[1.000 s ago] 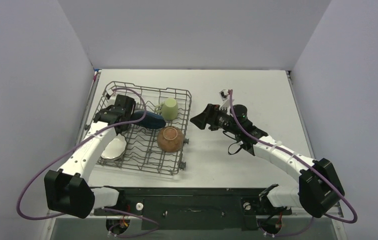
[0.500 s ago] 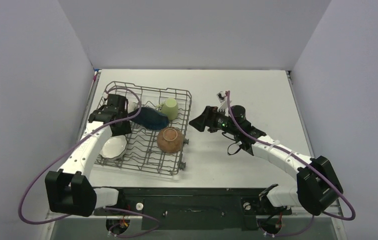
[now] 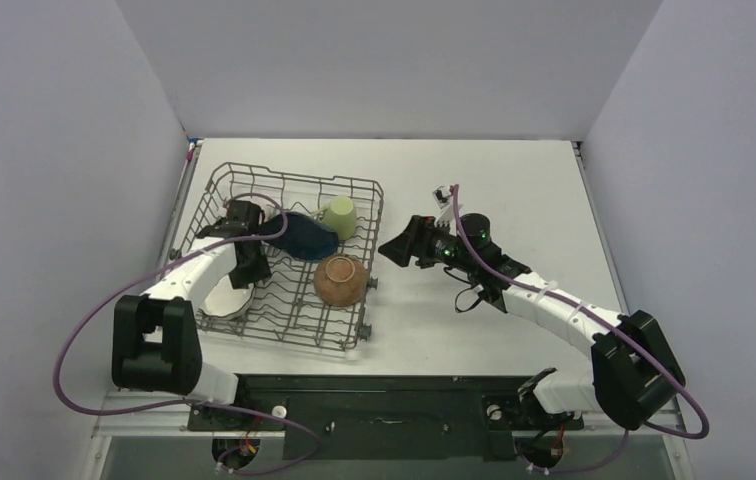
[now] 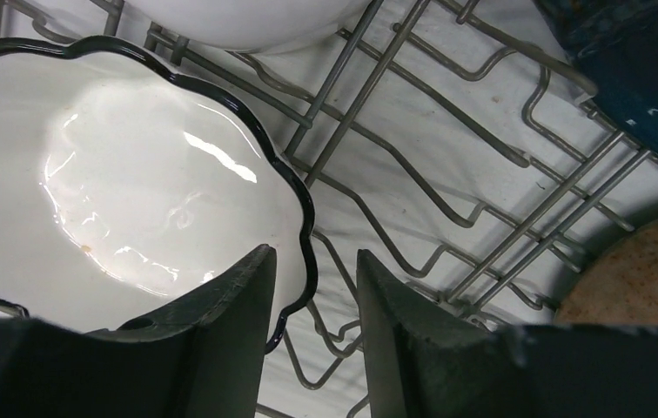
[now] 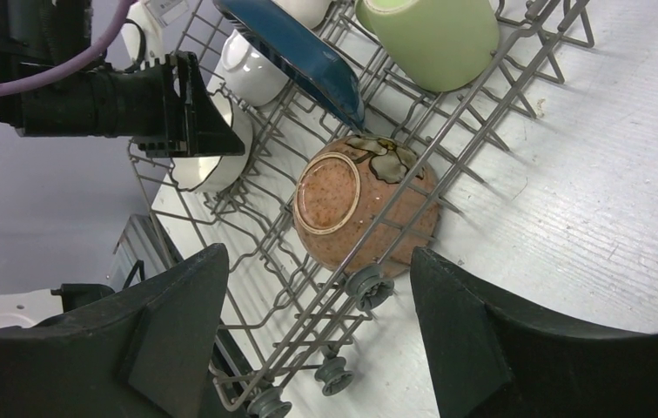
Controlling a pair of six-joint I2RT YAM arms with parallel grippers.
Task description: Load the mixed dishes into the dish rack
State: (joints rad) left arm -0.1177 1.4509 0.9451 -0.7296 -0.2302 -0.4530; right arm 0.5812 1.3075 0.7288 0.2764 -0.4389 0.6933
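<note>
The grey wire dish rack (image 3: 216,186) stands at the left. In it are the dark blue dish (image 3: 304,237), the light green mug (image 3: 338,215), the brown bowl (image 3: 341,278) upside down, the white scalloped bowl (image 4: 134,192) and a plain white bowl (image 5: 247,59). A flower pattern (image 5: 382,158) shows at the brown bowl's edge; I cannot tell if it is a separate dish. My left gripper (image 4: 314,252) is open, its jaws straddling the scalloped bowl's dark rim without closing on it. My right gripper (image 3: 392,247) is open and empty, hovering just right of the rack.
The rack's small wheels (image 5: 369,283) face the right gripper. Grey walls stand close on the left, back and right. The black base rail (image 3: 384,400) runs along the near edge.
My left gripper moved from beside the blue dish at the rack's back left toward the near side, down onto the scalloped bowl. The right arm barely shifted.
</note>
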